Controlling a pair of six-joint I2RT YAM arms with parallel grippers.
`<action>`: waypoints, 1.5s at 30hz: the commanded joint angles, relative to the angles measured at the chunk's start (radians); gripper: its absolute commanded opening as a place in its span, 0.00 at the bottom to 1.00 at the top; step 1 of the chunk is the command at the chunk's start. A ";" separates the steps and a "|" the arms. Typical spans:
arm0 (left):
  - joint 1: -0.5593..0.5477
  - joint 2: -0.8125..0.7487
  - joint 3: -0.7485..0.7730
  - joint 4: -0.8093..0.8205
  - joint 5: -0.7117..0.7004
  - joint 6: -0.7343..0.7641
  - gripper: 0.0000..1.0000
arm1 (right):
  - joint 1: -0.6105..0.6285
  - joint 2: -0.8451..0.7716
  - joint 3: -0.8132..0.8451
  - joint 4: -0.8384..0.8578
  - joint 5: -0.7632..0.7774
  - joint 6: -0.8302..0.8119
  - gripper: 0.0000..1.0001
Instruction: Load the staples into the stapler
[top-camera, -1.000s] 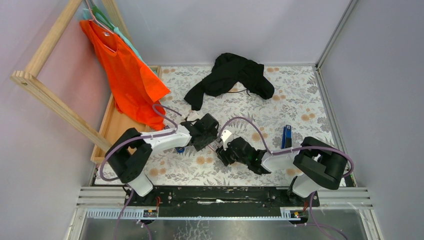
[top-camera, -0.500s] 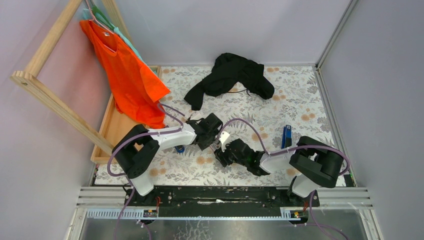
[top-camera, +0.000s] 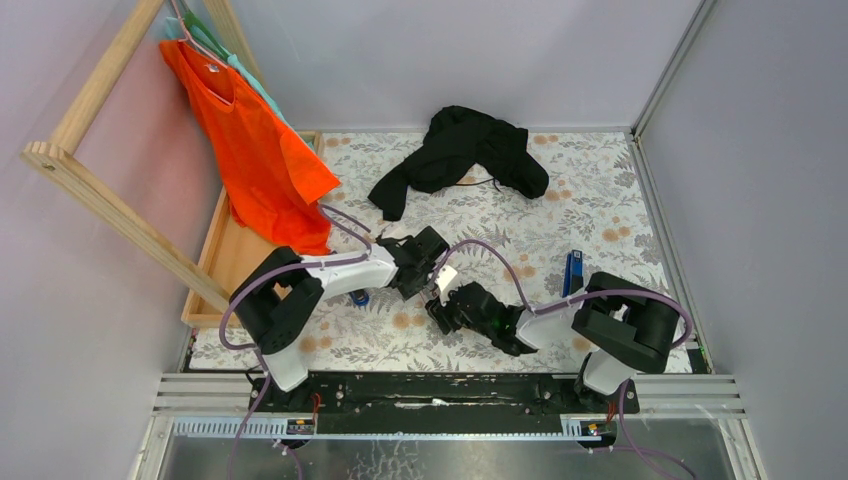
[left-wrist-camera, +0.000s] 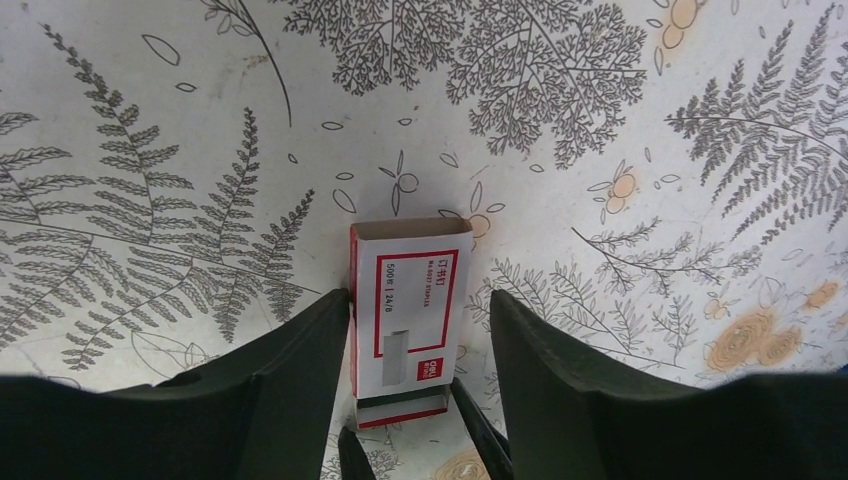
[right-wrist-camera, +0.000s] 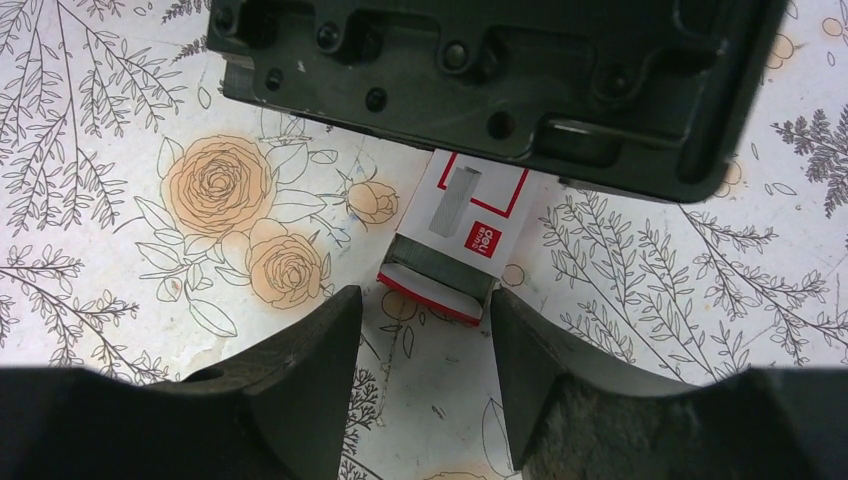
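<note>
Staples box (left-wrist-camera: 410, 320) between parted fingers of left gripper (left-wrist-camera: 418, 300), unclamped; right gripper (right-wrist-camera: 422, 298) partly open, at the box's other end

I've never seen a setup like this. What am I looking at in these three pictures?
This is a robot with a left arm and a right arm. The wide picture looks down from above. The other two come from a camera on each wrist, so the dark wedges are fingers. On the flowered cloth lie a black garment, a blue stapler and a small white-and-red staple box. An orange shirt hangs at the left. The left tool and right tool straddle the box from opposite ends, open, apparently not squeezing it.
</note>
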 joint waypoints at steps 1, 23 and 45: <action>-0.006 0.059 0.013 -0.129 -0.078 -0.003 0.60 | 0.015 -0.010 -0.039 0.013 0.050 -0.002 0.57; -0.013 0.134 0.057 -0.151 -0.053 -0.006 0.50 | 0.030 0.039 -0.065 0.144 0.059 0.075 0.61; -0.010 0.157 0.101 -0.169 -0.074 -0.018 0.52 | 0.080 0.097 -0.040 0.145 0.240 0.084 0.42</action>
